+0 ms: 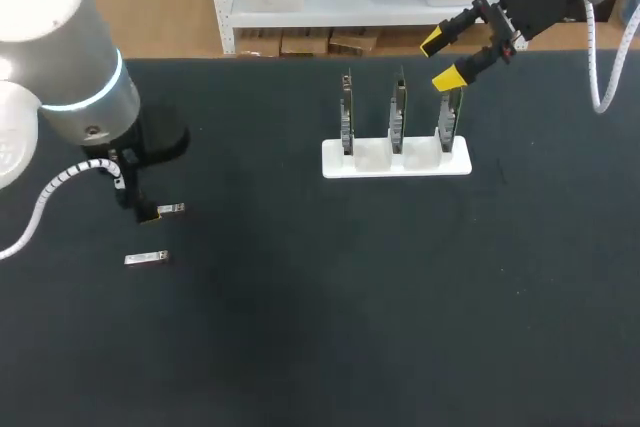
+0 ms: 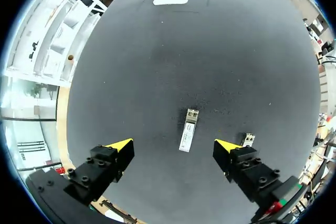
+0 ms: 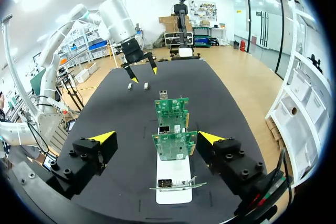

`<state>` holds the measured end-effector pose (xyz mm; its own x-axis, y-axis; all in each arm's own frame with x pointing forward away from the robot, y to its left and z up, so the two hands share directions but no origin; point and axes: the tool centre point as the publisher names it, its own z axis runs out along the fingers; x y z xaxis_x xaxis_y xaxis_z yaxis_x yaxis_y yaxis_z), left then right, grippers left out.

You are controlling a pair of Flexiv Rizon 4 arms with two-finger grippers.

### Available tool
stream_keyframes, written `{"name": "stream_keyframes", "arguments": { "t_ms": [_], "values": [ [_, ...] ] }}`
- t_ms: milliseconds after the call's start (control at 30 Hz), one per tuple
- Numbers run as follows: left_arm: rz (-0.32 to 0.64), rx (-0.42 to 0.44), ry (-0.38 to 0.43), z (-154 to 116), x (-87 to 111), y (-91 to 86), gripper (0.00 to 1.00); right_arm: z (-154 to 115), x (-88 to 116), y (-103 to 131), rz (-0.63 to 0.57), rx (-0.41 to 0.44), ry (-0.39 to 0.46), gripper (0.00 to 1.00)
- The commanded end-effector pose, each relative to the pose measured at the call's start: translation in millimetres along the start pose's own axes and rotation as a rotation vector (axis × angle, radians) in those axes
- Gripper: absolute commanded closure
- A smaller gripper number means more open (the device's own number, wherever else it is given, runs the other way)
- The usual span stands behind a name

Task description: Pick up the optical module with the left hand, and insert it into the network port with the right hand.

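At the frame's left, the left gripper (image 2: 173, 145) is held pointing down over the table (image 1: 300, 327), fingers spread, nothing grasped; an optical module (image 2: 188, 129) lies between them. At upper right, the right gripper (image 1: 443, 59) is held released above the circuit boards (image 1: 397, 112).

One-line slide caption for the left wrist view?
Left tool, open, poised over an optical module on the black table; a second module lies beside one finger.

Bright, even overhead light, faint soft shadows on dark table (image 1: 300, 347)
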<state>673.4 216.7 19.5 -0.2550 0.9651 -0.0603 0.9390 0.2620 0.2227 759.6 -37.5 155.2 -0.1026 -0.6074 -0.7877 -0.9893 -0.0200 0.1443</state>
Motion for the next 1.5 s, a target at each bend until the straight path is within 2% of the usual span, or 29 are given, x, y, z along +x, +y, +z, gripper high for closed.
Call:
{"name": "stream_keyframes", "arguments": {
  "t_ms": [33,233,400,600,967,1500],
  "values": [
    [0.019,0.017,-0.002,1,4.9,-1.9,0.00,0,0,2,-0.001,0.005,0.000,0.00],
    [0.050,0.064,0.012,9,12.9,-8.1,0.00,0,0,2,-0.001,0.005,0.000,0.00],
    [0.070,0.068,-0.007,11,13.7,-8.8,0.00,0,0,2,-0.001,0.005,0.000,0.00],
    [0.090,0.095,0.011,22,12.9,-12.1,0.00,0,0,2,-0.001,0.005,0.000,0.00],
    [0.057,0.119,0.003,15,11.6,-4.9,0.00,0,0,2,-0.001,0.005,0.000,0.00],
    [0.066,0.160,0.015,16,9.9,-10.1,0.00,0,0,2,-0.001,0.005,0.000,0.00]
  ]
}}
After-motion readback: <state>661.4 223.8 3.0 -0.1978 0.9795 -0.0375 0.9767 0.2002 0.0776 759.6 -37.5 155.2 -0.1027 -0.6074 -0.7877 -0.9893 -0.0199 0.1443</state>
